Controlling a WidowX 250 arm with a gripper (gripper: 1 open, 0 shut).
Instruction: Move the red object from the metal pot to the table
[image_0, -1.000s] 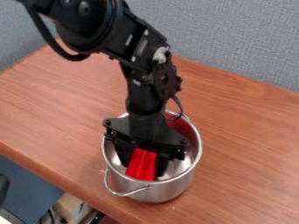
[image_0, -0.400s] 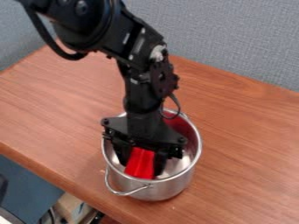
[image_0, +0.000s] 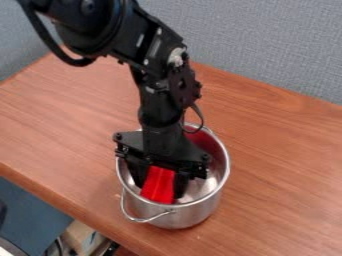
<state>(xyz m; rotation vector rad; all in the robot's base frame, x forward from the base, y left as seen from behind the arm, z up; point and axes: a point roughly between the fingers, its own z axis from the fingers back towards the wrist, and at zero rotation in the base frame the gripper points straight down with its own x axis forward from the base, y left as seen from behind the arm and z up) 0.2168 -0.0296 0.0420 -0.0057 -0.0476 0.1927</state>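
Observation:
The metal pot stands near the front edge of the brown wooden table. My black gripper points straight down into the pot. Its fingers sit on either side of the red object, a bright red block standing tilted inside the pot, and the gripper is shut on it. The block's lower end is still inside the pot, below the rim. My arm hides the back part of the pot's inside.
The pot's thin wire handle hangs over its front wall. The table's front edge runs just left of and below the pot. A grey wall stands behind the table.

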